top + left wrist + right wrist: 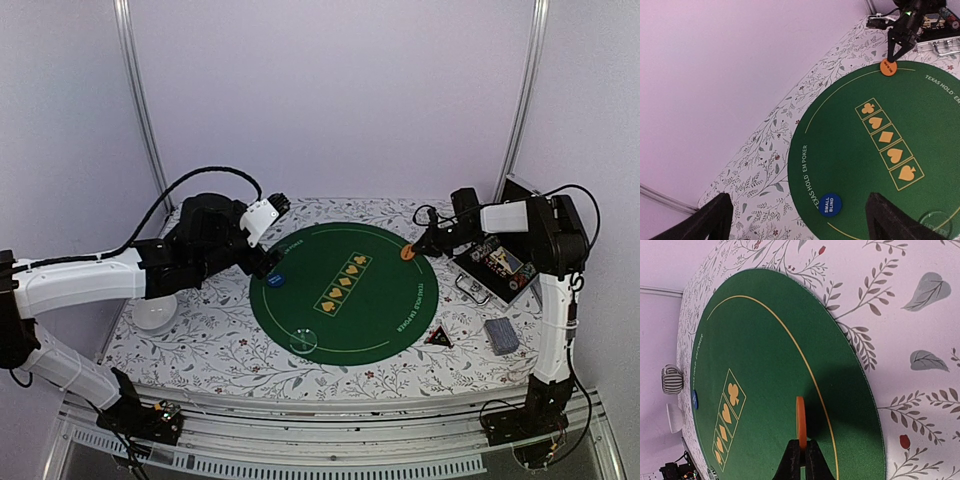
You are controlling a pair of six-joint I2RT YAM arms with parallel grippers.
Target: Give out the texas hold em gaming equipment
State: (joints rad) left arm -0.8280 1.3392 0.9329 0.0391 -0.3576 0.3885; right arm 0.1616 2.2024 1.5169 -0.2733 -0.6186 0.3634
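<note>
Right gripper pinches the flat round orange button on edge, straight ahead of its jaws, over my round green felt mat; left gripper hangs spread opposite.

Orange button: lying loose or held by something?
Held: the right gripper is shut on the orange button, pinching its lower edge.

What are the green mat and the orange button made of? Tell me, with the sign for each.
Green mat: apparently felt or similar cloth, matte, no glare, printed yellow lines. Orange button: probably hard plastic, smooth; a thin, rigid disc with a clean edge. Neither is certain.
</note>
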